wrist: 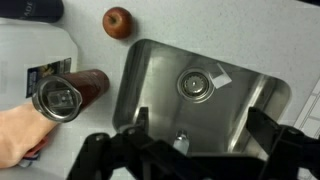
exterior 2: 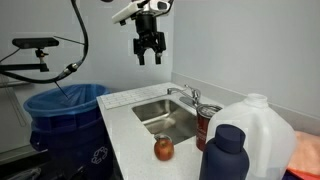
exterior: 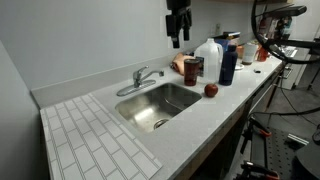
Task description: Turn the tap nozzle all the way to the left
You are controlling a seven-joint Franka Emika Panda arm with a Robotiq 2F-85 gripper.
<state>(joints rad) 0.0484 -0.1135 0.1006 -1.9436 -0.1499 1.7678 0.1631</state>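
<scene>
The tap nozzle point(exterior: 129, 87) is a slim chrome spout at the back rim of the steel sink point(exterior: 190, 104), reaching over the basin. It shows in both exterior views point(exterior 2: 177, 93). In the wrist view its tip point(wrist: 181, 137) pokes out at the bottom edge, between the dark fingers. My gripper point(exterior: 178, 38) hangs high above the counter, well clear of the faucet, and is open and empty point(exterior 2: 148, 52). In the wrist view the gripper point(wrist: 200, 130) looks straight down into the sink basin.
A red apple point(exterior: 211, 90), a brown tumbler point(exterior: 191, 68), a white jug point(exterior: 208, 55) and a dark blue bottle point(exterior: 228, 62) stand beside the sink. A white tiled drainboard point(exterior: 95, 135) lies on its other side. A blue bin point(exterior 2: 65, 105) stands beside the counter.
</scene>
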